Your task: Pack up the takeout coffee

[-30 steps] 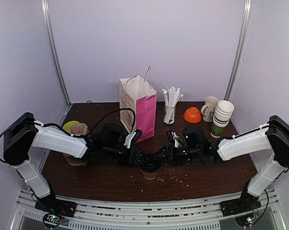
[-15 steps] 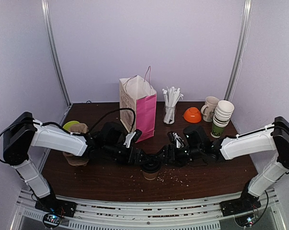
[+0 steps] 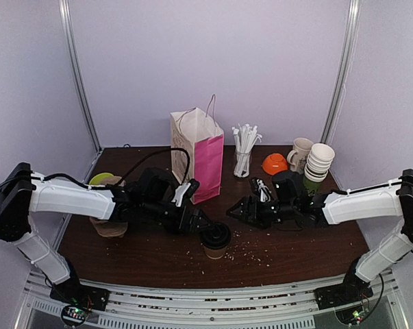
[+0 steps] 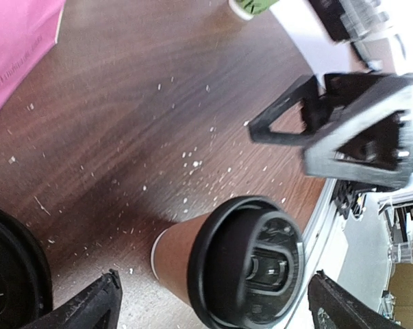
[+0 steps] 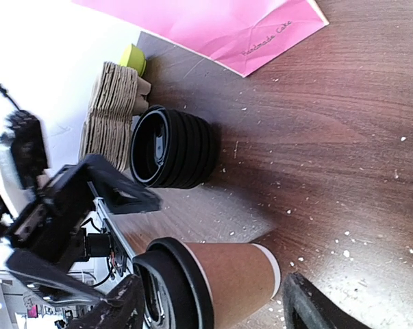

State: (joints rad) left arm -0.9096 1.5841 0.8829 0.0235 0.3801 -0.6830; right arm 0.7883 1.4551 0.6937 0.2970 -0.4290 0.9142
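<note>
Takeout coffee (image 3: pixel 216 241): upright on the desk (image 3: pixel 295 253), long axis vertical, black dome lid up, just past the fingertips of the left tool (image 3: pixel 201 222) and a little apart from the right tool (image 3: pixel 235 211). Gripped by neither.

Left tool (image 4: pixel 216 301) released, jaws spread wide, black fingers flanking it in the wrist view without touching. Right tool (image 5: pixel 213 301) likewise released, jaws parted, aimed at its side from farther off.

Smooth brown paper wall; glossy moulded plastic lid with a raised rim and a recessed centre.

Close beside the left tool, a ribbed stack of black lids (image 5: pixel 172 147); past that, grey pulp-board cup carriers (image 5: pixel 110 113). Beyond both tools, a creased pink-and-white paper bag (image 3: pixel 199 154) with cord handles. Dark wood-grain desk, dusted with pale crumbs (image 4: pixel 192 161).

Against a second ago: both tools then crowded in at the lid, now drawn back, left jaws wider, right tool pulled off toward its own side. Takeout coffee in the same spot.
</note>
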